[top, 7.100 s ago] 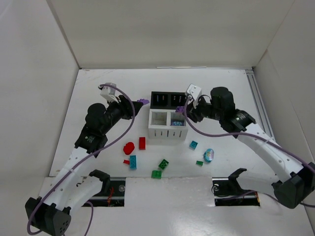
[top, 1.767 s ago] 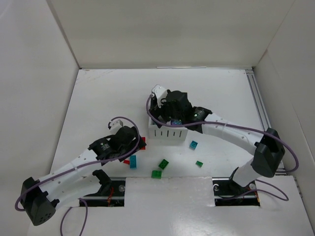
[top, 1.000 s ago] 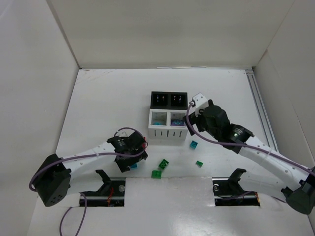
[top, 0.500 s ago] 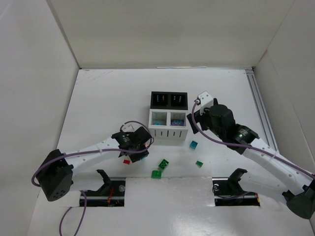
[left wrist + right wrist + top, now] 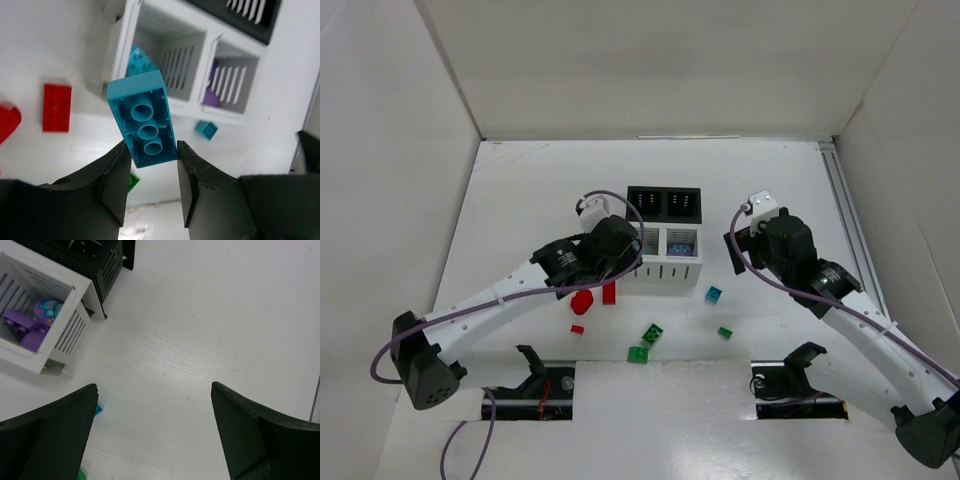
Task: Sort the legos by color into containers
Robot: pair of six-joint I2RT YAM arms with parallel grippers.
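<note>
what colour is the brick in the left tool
Teal-blue; the brick in the left tool shows best in the left wrist view.

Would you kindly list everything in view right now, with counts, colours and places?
Black bins: two, black, rear.
White bins: two, white, front; teal pieces in left, purple pieces in right.
Teal brick: one, teal, gripped by the left end effector over the white bins' left side.
Red oval, red brick, red bit: three, red, front-left of bins.
Green pieces: three, green, near edge of table.
Teal cube: one, teal, before white bins.
Left end effector: shut on teal brick.
Right end effector: open, right of bins.
</note>
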